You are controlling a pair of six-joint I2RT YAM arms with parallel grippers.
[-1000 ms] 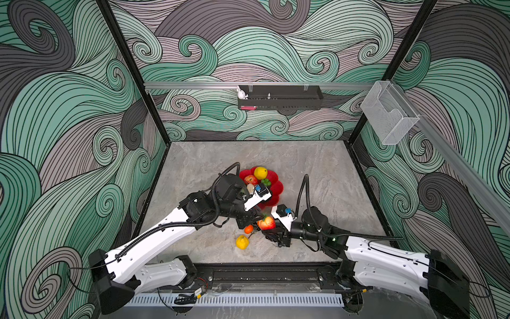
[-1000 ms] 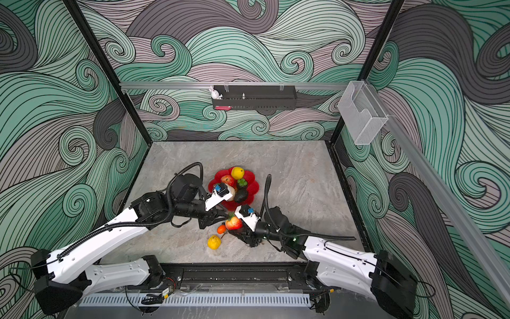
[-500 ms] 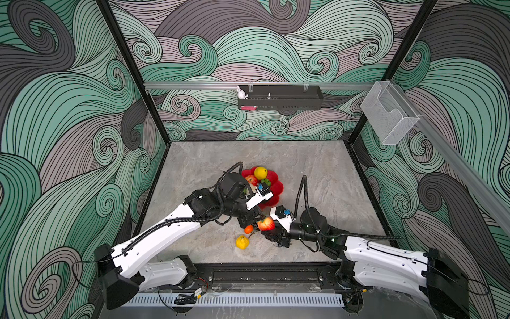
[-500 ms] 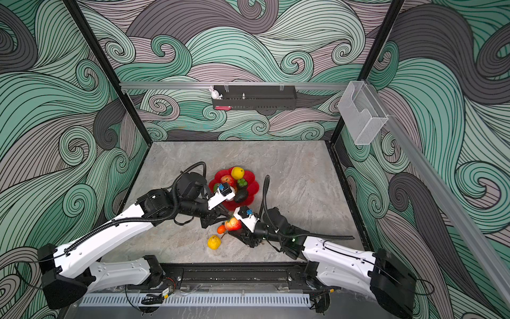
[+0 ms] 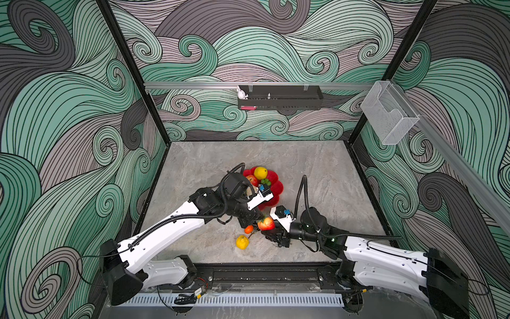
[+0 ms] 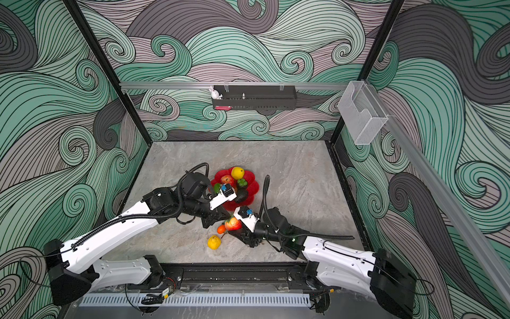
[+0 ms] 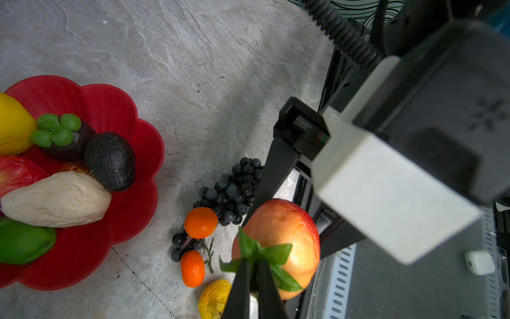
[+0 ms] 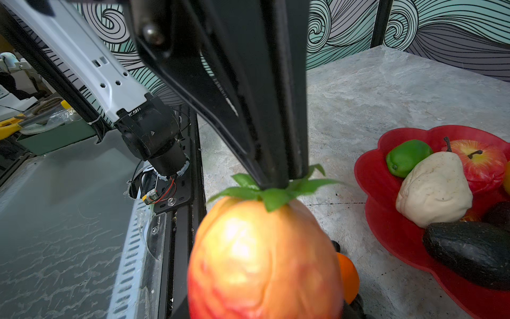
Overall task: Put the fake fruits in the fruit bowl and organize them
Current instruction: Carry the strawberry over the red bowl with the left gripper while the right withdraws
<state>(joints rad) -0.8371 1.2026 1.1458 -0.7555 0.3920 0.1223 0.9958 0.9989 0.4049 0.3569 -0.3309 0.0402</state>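
My left gripper (image 7: pixel 253 262), just closed, is pinching the leaves (image 7: pixel 276 251) of the peach (image 7: pixel 284 221) my right gripper (image 5: pixel 271 232) is holding, suggesting a handover toward the bowl (image 7: pixel 132 198) is beginning.

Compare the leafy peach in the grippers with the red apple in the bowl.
The peach is held up, the left gripper pinching its green leaves; the apple lies in the red bowl. The peach is orange-yellow blushed red; the apple is deeper red with a bare brown stem. Both are roundish fake fruits.
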